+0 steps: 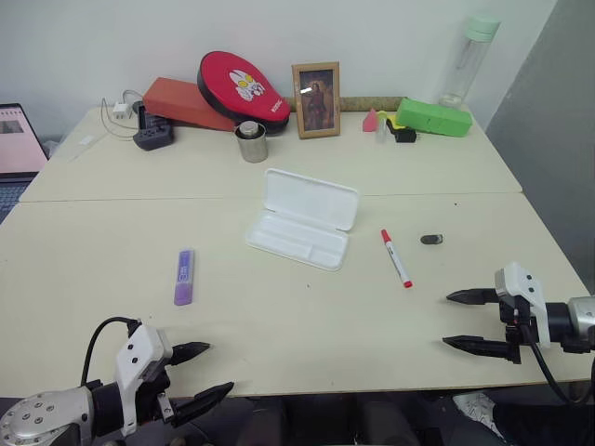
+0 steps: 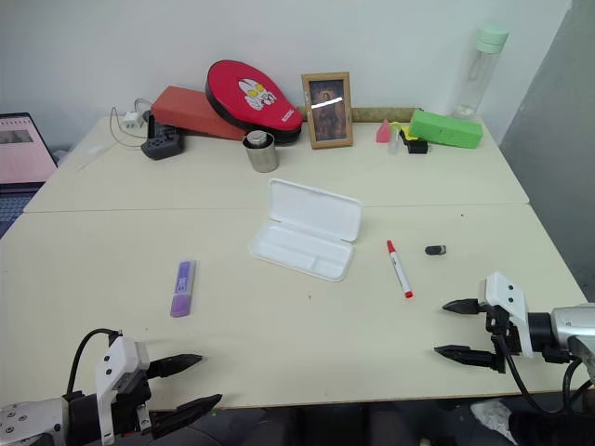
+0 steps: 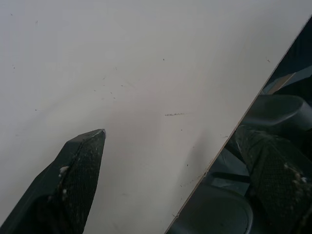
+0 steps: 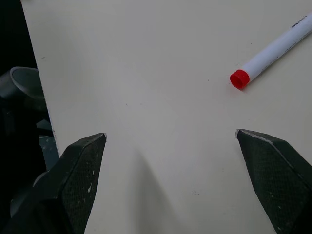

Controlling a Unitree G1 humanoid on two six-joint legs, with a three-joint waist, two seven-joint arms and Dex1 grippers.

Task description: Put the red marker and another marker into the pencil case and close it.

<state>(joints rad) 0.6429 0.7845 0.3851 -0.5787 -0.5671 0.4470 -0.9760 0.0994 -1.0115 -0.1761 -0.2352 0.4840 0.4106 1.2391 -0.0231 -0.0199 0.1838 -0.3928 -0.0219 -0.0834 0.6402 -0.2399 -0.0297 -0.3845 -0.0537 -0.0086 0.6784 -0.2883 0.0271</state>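
A pale cream surface [image 1: 279, 316] stretches away from the robot toward a white wall. Near its middle lies the pencil case [image 1: 302, 223], a flat white box with its hinged lid standing open and tipped back, the moulded tray facing up and holding nothing. Just to the right of the case, apart from it, the red marker [image 1: 395, 257] lies flat, its red cap pointing away from the robot and its small red tail end toward the near edge. Well to the left of the case, the purple marker [image 1: 184, 276] lies flat on its own. A small dark object [image 1: 430, 239] sits to the right of the red marker. The left tool [image 1: 200, 372] hovers at the near left edge of the surface, its two black fingers spread wide and gripping nothing. The right tool [image 1: 476, 321] hovers over the near right part of the surface, also spread wide and holding nothing, with the red marker's tail end lying a little ahead of it. Along the far edge stand a red padded case [image 1: 244, 90], an orange box [image 1: 186, 103], a framed picture [image 1: 316, 99], a metal cup [image 1: 251, 142], a green box [image 1: 432, 118] and a clear bottle [image 1: 469, 60].
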